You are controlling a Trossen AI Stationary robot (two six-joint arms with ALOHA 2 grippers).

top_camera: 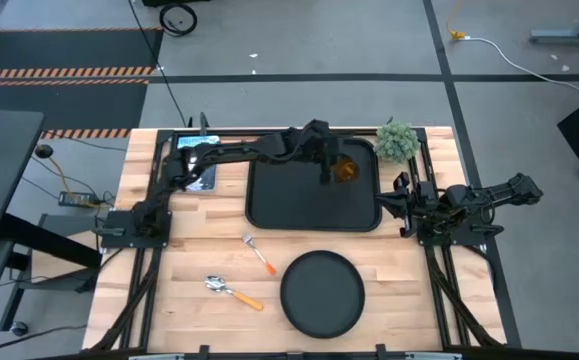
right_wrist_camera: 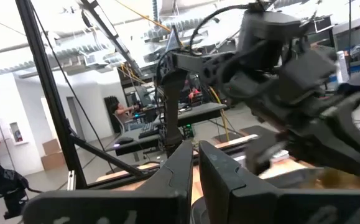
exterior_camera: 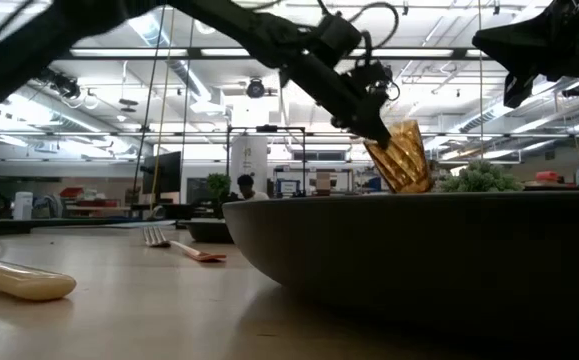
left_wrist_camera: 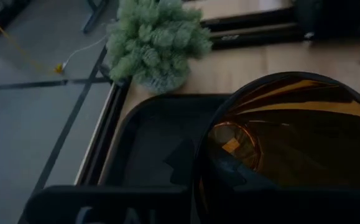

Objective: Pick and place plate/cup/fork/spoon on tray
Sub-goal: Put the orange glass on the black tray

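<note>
**Cup held tilted over the tray's far right corner, awaiting set-down.**

High view: my left gripper [top_camera: 331,165] pinches the cup [top_camera: 345,171] above the tray [top_camera: 269,205], near the small plant [top_camera: 397,140]; the right gripper [top_camera: 401,203] waits just beside the tray's right edge; the plate [top_camera: 321,292], fork [top_camera: 259,254] and spoon [top_camera: 231,290] lie on bare table. Low view: the cup [exterior_camera: 403,156] hangs tilted, so I judge I should level it before lowering. Left wrist view: the cup's [left_wrist_camera: 291,143] mouth faces me, tray floor [left_wrist_camera: 148,149] beneath; I would descend slowly and release only on contact. Right wrist view: the fingers [right_wrist_camera: 173,180] sit pressed nearly together, holding nothing.
</note>
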